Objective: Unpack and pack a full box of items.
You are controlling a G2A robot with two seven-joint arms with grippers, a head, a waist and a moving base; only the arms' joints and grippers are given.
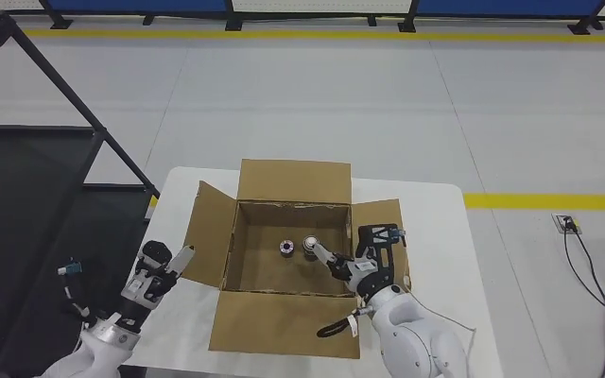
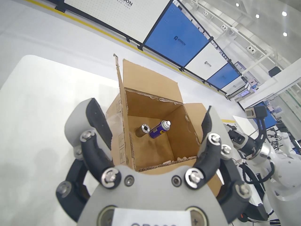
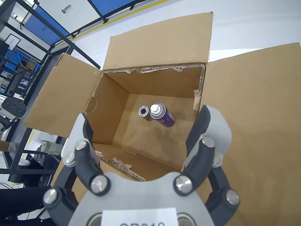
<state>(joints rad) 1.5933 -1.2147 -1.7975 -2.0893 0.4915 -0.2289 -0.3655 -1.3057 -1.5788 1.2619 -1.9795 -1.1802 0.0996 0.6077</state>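
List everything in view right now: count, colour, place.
cardboard box: 1, brown, flaps open, on the table
spray can: 1, blue with white cap, standing on the box floor
metal cylinder: 1, silver-grey, on the box floor beside the spray can
table: 1, white, under the box
left end effector: 1, grey and black, open, outside the box by a side flap
right end effector: 1, grey and black, open, above the box's other side
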